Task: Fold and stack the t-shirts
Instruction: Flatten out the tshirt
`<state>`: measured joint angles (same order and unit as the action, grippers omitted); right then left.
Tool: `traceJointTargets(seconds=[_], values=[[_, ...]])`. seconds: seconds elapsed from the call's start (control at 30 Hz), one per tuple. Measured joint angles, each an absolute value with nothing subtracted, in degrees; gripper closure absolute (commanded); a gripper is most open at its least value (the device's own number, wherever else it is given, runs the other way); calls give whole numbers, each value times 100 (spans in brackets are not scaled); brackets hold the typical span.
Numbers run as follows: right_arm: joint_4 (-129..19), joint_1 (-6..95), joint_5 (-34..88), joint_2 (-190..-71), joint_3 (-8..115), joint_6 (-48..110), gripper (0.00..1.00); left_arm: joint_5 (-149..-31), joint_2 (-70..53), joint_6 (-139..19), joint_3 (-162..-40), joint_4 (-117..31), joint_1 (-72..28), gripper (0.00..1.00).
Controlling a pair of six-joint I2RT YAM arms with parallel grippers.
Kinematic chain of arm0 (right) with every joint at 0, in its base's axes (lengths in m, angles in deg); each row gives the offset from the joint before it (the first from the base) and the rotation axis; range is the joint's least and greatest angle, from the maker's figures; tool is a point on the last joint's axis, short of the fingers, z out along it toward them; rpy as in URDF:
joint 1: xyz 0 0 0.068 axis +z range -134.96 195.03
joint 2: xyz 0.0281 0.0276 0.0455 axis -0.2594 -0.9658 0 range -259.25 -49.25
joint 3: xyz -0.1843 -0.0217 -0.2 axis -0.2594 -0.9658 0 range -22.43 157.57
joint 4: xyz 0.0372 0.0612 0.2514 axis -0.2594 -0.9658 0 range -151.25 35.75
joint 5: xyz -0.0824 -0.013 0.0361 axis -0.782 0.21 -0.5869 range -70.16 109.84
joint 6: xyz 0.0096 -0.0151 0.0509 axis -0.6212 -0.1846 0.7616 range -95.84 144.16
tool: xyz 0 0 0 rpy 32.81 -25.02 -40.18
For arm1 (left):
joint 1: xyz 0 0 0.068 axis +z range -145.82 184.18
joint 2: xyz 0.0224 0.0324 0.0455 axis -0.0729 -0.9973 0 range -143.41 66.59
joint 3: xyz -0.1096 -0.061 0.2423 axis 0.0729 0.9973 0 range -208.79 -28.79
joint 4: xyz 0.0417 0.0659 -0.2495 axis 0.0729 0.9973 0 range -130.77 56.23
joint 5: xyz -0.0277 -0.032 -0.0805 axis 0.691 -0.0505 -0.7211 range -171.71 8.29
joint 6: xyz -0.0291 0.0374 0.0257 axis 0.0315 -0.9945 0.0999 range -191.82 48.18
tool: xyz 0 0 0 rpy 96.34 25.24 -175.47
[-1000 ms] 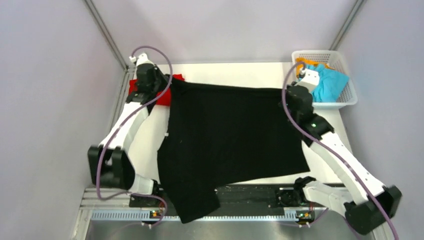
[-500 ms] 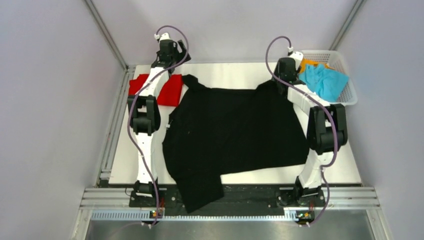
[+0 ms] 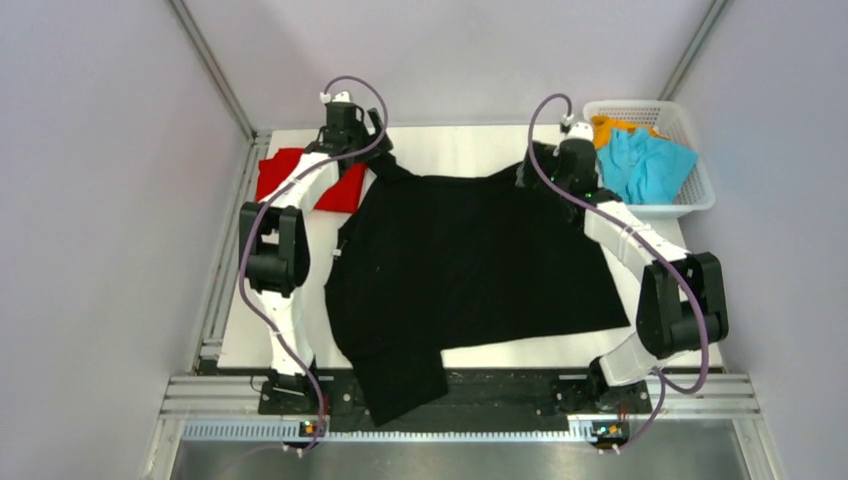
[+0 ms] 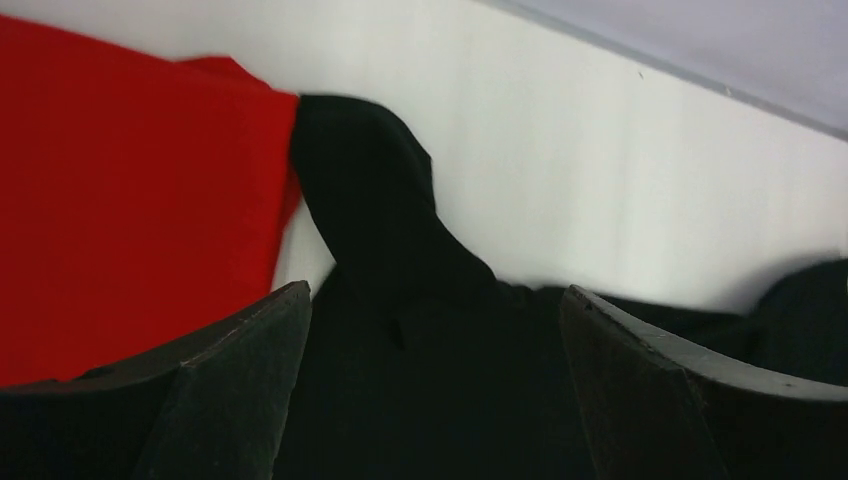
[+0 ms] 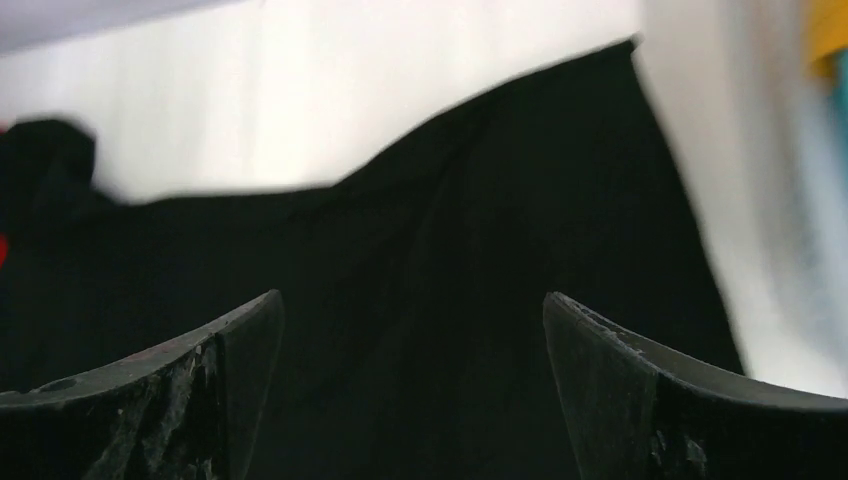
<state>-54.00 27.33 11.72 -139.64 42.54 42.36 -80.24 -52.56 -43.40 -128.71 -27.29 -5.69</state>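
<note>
Right tool (image 5: 415,300) edged nearer, gaping like left tool (image 4: 435,300) over black t-shirt (image 3: 470,260)

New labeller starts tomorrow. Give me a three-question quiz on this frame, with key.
1. True or false: the jaws of the left arm and the right arm both stand open over the black t-shirt.
2. What lies in the basket? A the black t-shirt; B a cyan garment and an orange one; C nothing.
3. Fill in: the red t-shirt lies beside the ___ arm.
Key: 1 true; 2 B; 3 left.
</note>
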Motion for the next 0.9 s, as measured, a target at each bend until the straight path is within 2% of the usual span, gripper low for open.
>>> traceJointTargets(seconds=[0.17, 0.37, 0.6, 0.9], values=[[-5311, 3105, 1662, -13739, 3448, 4391, 1, -8367, -4961, -3994, -12397, -2917, -731, 1], [-5313, 3166, 1933, -13662, 2947, 4544, 1, -8644, -5431, -3472, -12449, -3236, -696, 1], [-5273, 3164, 1786, -13573, 2855, 4585, 1, -8933, -6242, -2991, -12591, -3405, -674, 1], [-5214, 3164, 1603, -13741, 2855, 4583, 1, -9143, -6268, -2495, -12585, -4080, -667, 3]])
